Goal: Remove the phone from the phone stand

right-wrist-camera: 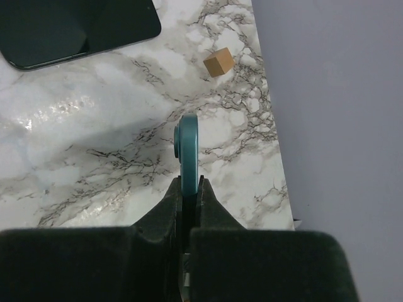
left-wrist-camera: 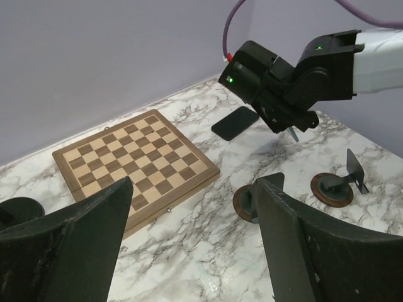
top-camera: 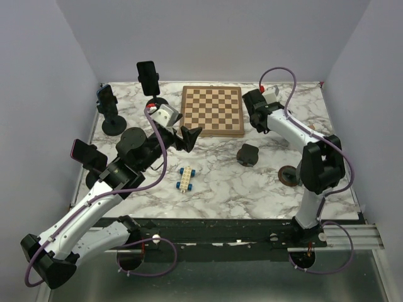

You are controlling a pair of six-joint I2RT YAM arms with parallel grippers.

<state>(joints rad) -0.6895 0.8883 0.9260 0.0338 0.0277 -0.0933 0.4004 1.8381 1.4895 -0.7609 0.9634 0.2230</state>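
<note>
Mid-desk, the left arm's fingers (top-camera: 189, 137) are seen spread wide & empty, held just off the near-left corner of the chessboard (top-camera: 212, 110). The right arm's fingers (right-wrist-camera: 187, 185) are shut tight at far right, w/ a thin teal sliver (right-wrist-camera: 187, 141) showing btwn them; whether it is part of them can't be told. One phone (left-wrist-camera: 236, 123) is already laid flat on the desk (top-camera: 220, 182) beside them, w/ a bare stand (left-wrist-camera: 337, 185) nearby. Three more are clipped upright along the left side: far phone (top-camera: 148, 75), middle phone (top-camera: 106, 97), near phone (top-camera: 87, 153). Each is judged stiff, slick-faced, breakable & fairly light. It is prob. best taken across the long edges at mid-body & lifted straight up, since its light stand may be dragged along.
</note>
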